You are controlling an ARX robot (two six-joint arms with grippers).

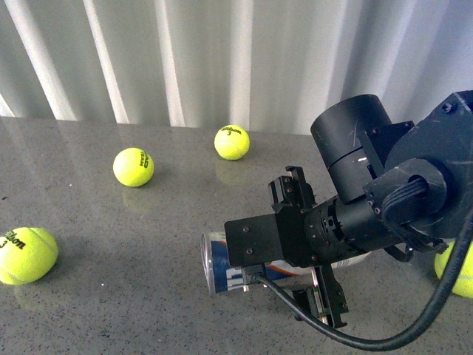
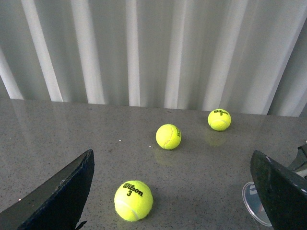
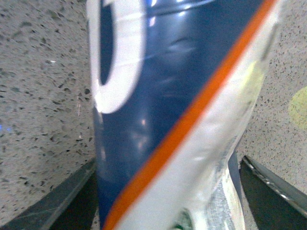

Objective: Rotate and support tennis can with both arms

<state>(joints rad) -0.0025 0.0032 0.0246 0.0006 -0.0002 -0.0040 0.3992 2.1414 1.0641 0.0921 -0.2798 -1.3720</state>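
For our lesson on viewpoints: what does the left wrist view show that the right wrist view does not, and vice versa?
Left wrist only: three whole tennis balls, the ribbed wall, the spread fingers of the left gripper. Right wrist only: the blue label with orange stripe, between the fingers of the right gripper. Both: the speckled table and part of the tennis can.

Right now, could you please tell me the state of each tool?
Left tool: open, empty.
Right tool: straddles the tennis can; grip cannot be told.

Likely a robot test lab: speckled grey tabletop [image 1: 111, 310], white pleated backdrop [image 1: 185, 52].
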